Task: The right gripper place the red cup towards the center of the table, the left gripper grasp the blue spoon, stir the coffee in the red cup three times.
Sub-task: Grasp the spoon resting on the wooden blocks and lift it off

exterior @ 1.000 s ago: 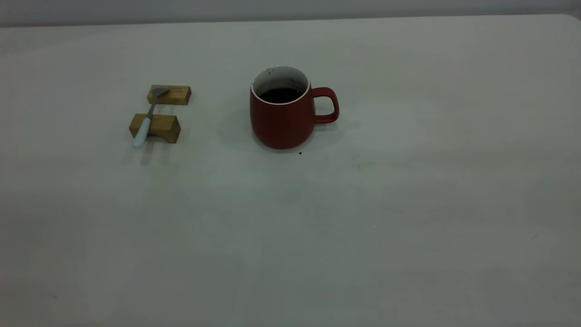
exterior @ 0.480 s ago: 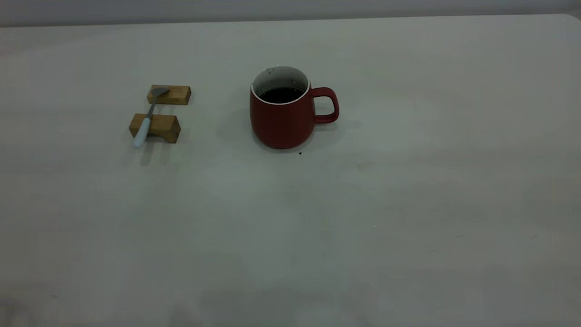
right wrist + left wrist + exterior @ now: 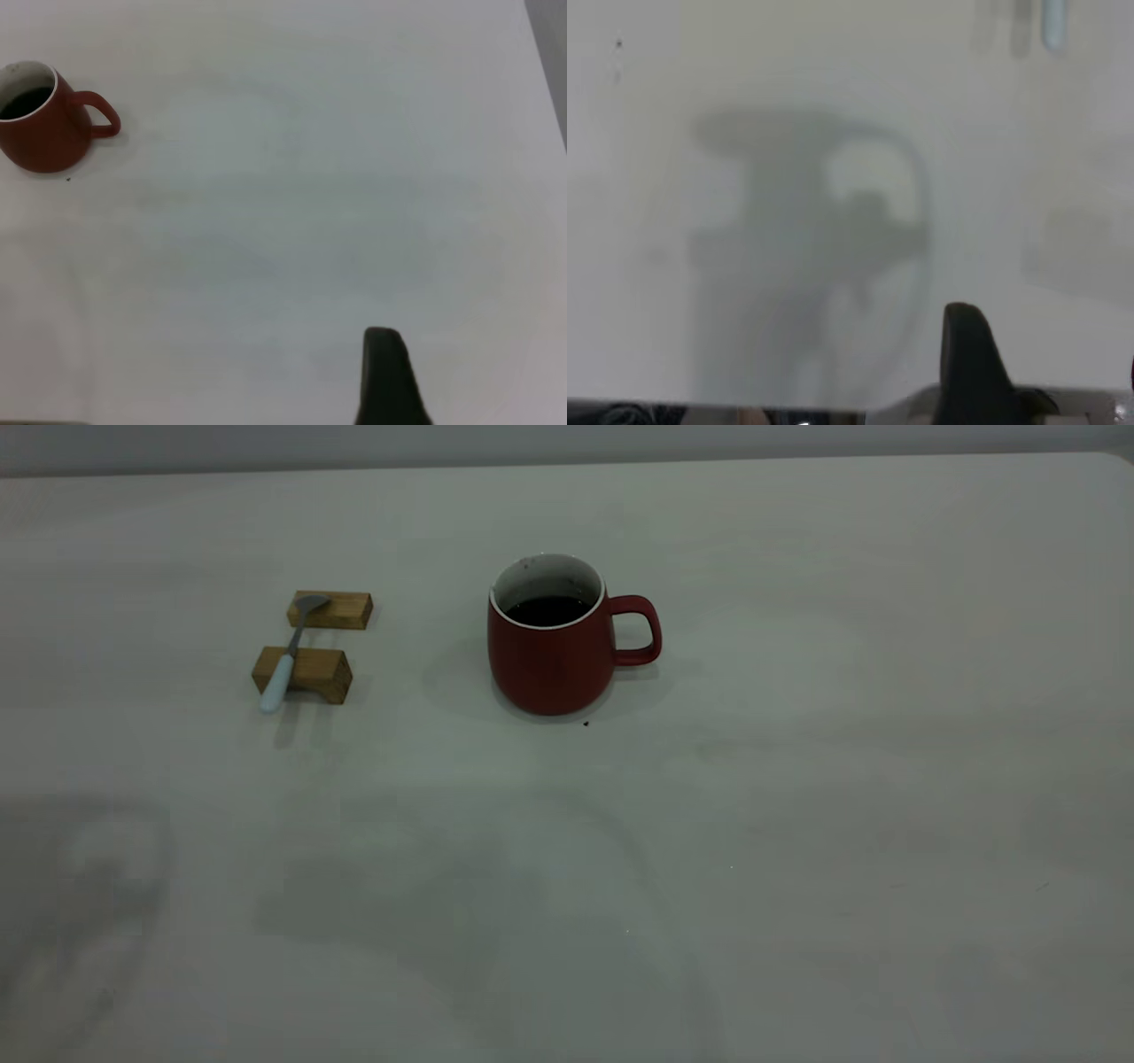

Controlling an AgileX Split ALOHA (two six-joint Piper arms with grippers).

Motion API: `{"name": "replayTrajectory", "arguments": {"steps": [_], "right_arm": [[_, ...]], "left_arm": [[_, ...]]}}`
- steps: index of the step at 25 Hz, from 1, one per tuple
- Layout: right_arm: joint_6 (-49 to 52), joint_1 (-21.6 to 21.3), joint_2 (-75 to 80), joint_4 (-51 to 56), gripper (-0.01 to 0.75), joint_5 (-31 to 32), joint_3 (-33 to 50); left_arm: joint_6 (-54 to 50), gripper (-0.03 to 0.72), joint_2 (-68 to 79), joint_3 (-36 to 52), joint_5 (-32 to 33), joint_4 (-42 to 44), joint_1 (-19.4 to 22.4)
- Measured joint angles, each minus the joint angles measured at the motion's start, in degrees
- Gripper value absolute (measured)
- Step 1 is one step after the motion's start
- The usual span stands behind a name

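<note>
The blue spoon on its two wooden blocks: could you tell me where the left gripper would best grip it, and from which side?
Probably from above, on the pale handle of the blue spoon near the front wooden block. The spoon bridges two blocks, its bowl on the rear block, so it sits raised off the table, leaving room for fingers either side.

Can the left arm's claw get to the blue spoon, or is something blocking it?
Probably yes. The blue spoon lies across two wooden blocks, its handle sticking out free, and the red cup stands well aside. The left gripper is still far off.

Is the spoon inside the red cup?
No, the blue spoon lies across two wooden blocks, apart from the red cup.
</note>
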Motion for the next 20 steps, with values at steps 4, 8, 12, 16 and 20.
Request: {"name": "replayTrajectory", "arguments": {"steps": [4,8,12,16,20], "right_arm": [[0.0,0.0,0.0,0.0,0.535,0.0,0.0],[0.0,0.0,0.0,0.0,0.535,0.0,0.0],[0.0,0.0,0.0,0.0,0.535,0.0,0.0],[0.0,0.0,0.0,0.0,0.526,0.0,0.0],[0.0,0.0,0.0,0.0,0.509,0.0,0.0]], "left_arm": [[0.0,0.496,12.12,-5.81,-3.09,-0.12,-1.15],[-0.64,0.496,23.58,-11.66,-5.69,-0.24,-3.22],[-2.78,0.496,33.44,-17.76,-6.42,-0.35,-4.9],[-3.91,0.496,40.66,-22.76,-6.49,-0.39,-5.39],[-4.17,0.496,45.7,-27.12,-6.39,-2.25,-6.61]]}}
